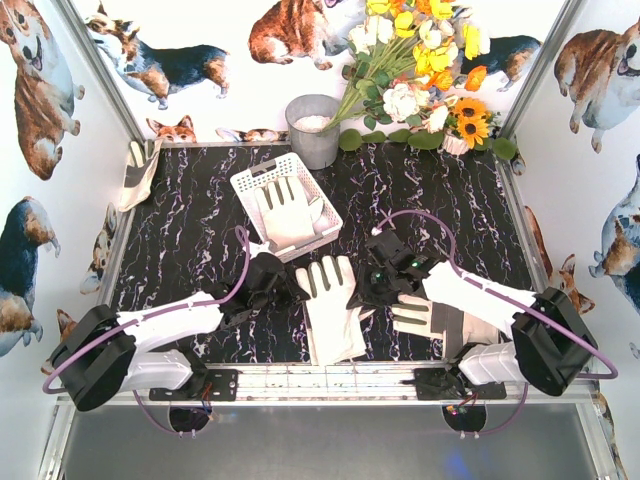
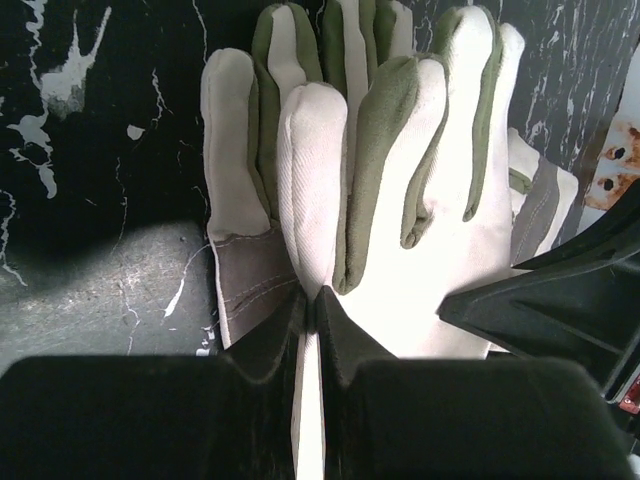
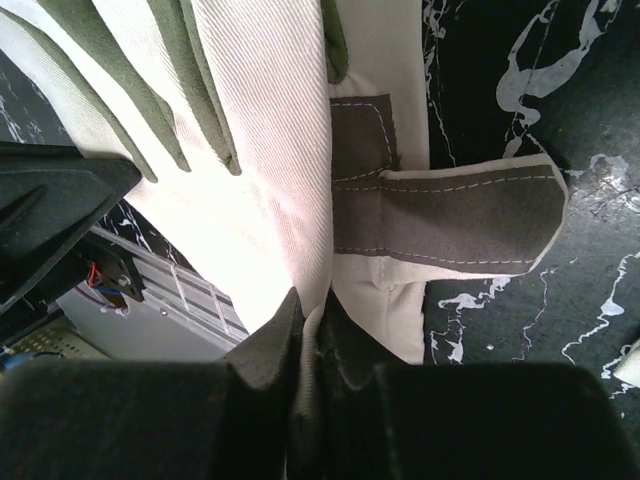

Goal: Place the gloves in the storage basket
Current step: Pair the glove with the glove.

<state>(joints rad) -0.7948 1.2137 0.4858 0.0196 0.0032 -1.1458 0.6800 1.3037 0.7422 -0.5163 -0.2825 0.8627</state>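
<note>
Fabric nipped tight in my left fingers (image 2: 265,345) and right fingers (image 3: 265,355), at opposite edges of one glove (image 1: 330,310), so it lifts flat toward the basket (image 1: 250,180) beyond them.

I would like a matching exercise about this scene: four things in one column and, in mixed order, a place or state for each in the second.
1. storage basket
2. bucket
3. left gripper
4. flowers

a. shut on the middle glove
b. far right corner
c. holds one glove
d. grey, just behind the basket

Pairs: 1-c, 2-d, 3-a, 4-b.
</note>
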